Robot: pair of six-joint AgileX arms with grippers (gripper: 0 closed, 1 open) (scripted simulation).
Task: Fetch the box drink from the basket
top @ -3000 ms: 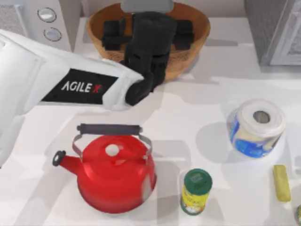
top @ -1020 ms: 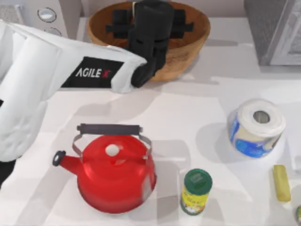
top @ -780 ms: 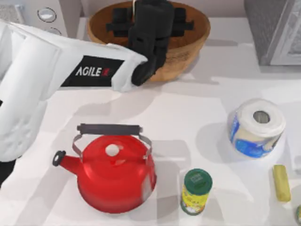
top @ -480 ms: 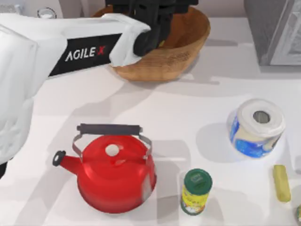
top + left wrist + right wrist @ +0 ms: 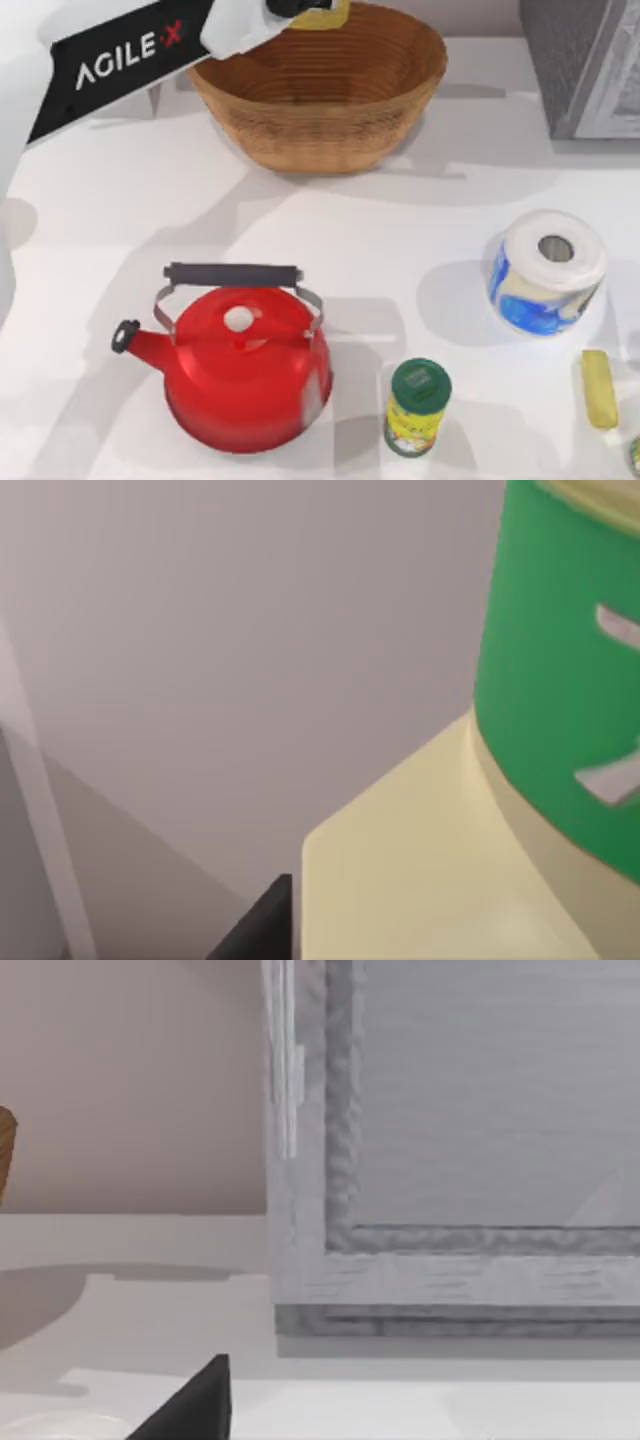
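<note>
Above the basket [image 5: 318,90], left fingers grip the box drink [image 5: 480,810]; red kettle [image 5: 240,375] stands well clear.

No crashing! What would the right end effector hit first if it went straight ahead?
Likely the grey cabinet facing the right end effector, though depth is unclear. The left end effector holds the box drink above the basket.

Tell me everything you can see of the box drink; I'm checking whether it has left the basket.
The box drink is a pale cream-yellow carton with a green top bearing small white marks, smooth like coated card. The left wrist view shows it close up against a grey wall. From above, a sliver of yellow shows at the picture's top edge, above the basket's back rim, under the left arm's end. Its grip and full pose are hidden.
</note>
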